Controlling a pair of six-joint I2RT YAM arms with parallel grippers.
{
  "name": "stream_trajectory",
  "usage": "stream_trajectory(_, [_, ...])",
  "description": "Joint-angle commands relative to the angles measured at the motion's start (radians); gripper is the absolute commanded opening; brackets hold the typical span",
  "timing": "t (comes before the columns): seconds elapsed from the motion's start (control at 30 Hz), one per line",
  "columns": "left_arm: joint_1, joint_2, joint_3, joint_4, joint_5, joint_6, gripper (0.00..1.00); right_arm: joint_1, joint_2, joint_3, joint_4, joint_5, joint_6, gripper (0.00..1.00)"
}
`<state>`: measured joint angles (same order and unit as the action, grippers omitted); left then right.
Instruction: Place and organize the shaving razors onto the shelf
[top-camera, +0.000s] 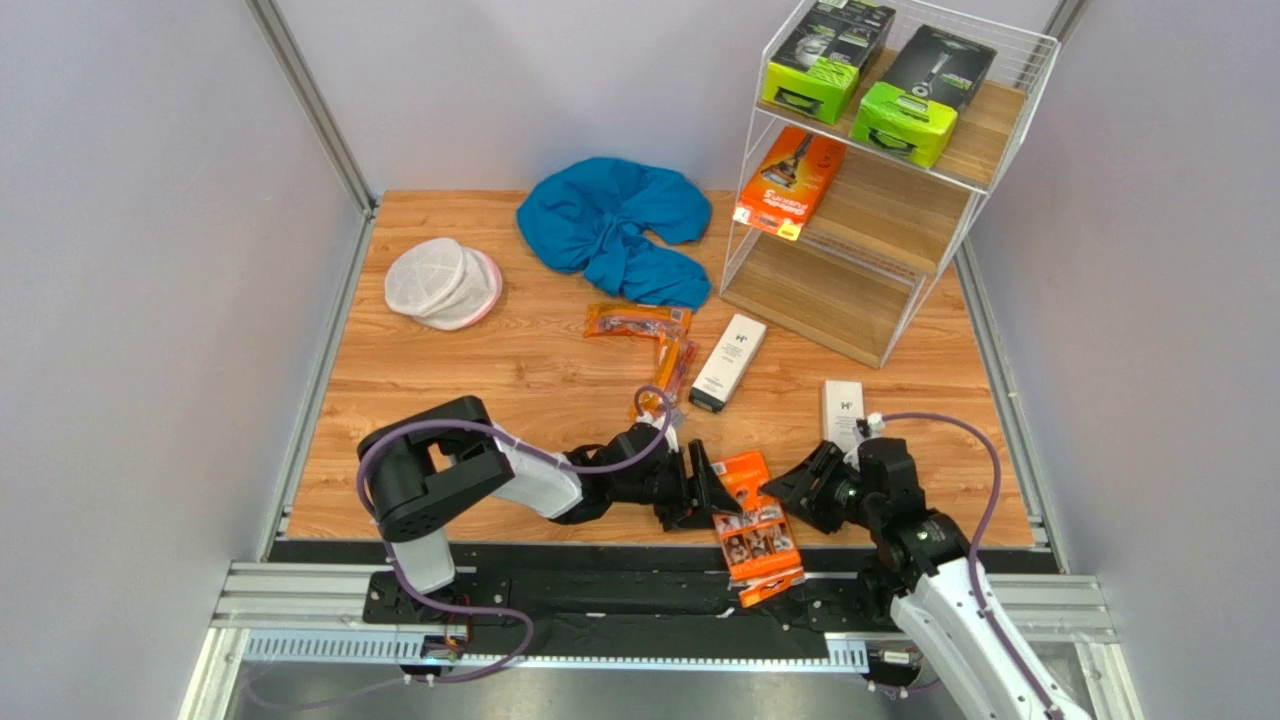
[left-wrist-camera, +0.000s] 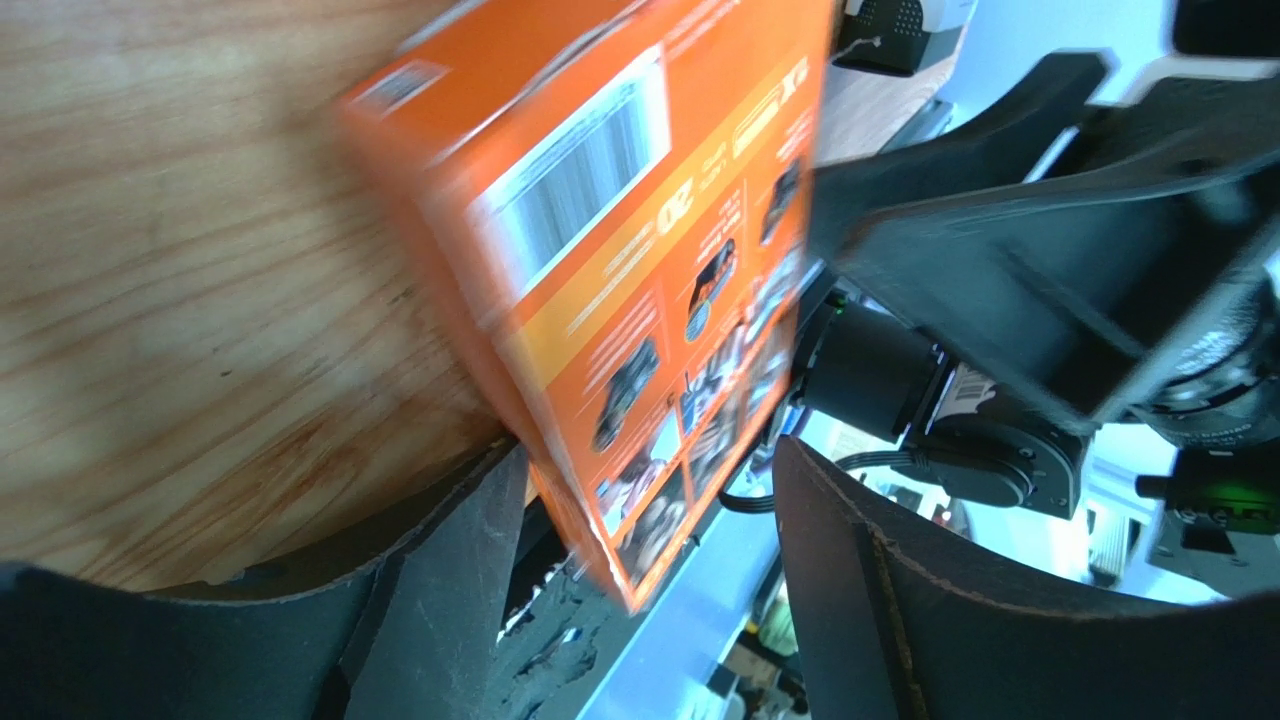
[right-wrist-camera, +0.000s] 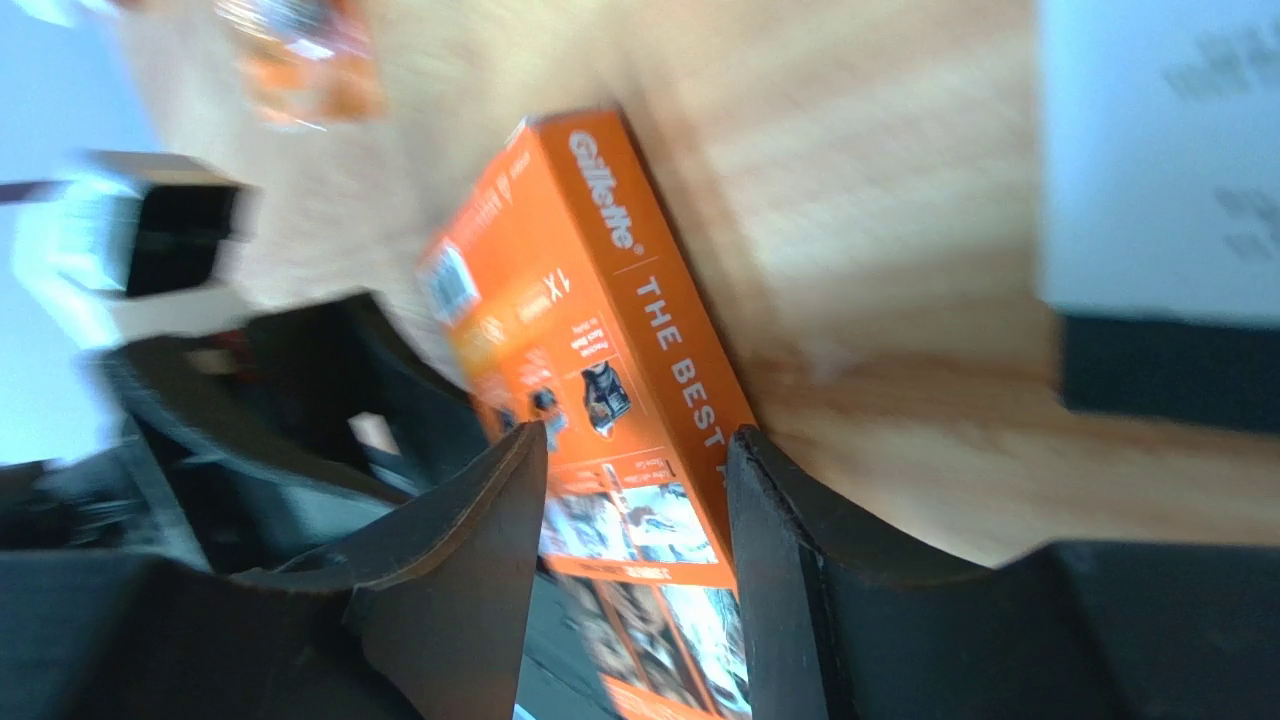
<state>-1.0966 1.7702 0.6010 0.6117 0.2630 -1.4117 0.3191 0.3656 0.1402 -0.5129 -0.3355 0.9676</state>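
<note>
Overhead, the left hand (top-camera: 703, 492) and right hand (top-camera: 800, 488) flank an orange carton (top-camera: 754, 537) at the near edge of the bench (top-camera: 451, 390), where it overhangs the rail (top-camera: 601, 600). The shelf (top-camera: 887, 285) stands far right, well apart, bearing two green boxes (top-camera: 824, 57) and a second carton (top-camera: 789, 180).

Left wrist: fingers (left-wrist-camera: 436, 585) spread wide around the carton (left-wrist-camera: 631, 225), with a gap on one side; released.

Right wrist: fingers (right-wrist-camera: 466, 555) press both sides of the carton (right-wrist-camera: 601, 285); grasping it. A white box (right-wrist-camera: 1157, 150) lies near.

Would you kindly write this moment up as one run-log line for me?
right gripper: shut on orange carton | left gripper: open around it | shelf: partly filled
</note>
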Motion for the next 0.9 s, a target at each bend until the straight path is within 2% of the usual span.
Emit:
stream_trajectory(0.0, [-0.005,0.003,-0.006,0.037,-0.172,-0.012,0.7,0.029,0.102,0.059,-0.196,-0.186,-0.082,0.5])
stream_trajectory(0.23, [-0.003,0.006,0.0,0.031,-0.18,-0.006,0.7,0.028,0.208,0.078,-0.205,-0.238,-0.165,0.54])
stream_trajectory(0.4, [0.0,0.032,0.051,0.039,-0.146,0.028,0.68,0.029,0.081,-0.003,-0.015,-0.312,-0.072,0.55])
stream_trajectory(0.47, [0.0,0.038,0.065,0.045,-0.131,0.04,0.68,0.028,0.04,-0.027,0.005,-0.28,-0.032,0.53])
stream_trajectory(0.6, [0.0,0.047,0.1,0.033,-0.084,0.062,0.67,0.028,-0.059,-0.031,-0.085,-0.163,-0.009,0.33])
stream_trajectory(0.63, [0.0,0.052,0.105,0.034,-0.073,0.062,0.66,0.029,-0.097,-0.028,-0.122,-0.121,-0.001,0.3])
stream_trajectory(0.73, [-0.003,0.052,0.106,0.039,-0.044,0.069,0.65,0.029,-0.152,-0.005,-0.165,-0.053,0.025,0.26])
stream_trajectory(0.87, [-0.005,0.055,0.106,0.046,-0.025,0.073,0.65,0.029,-0.22,-0.013,-0.118,-0.008,0.06,0.24])
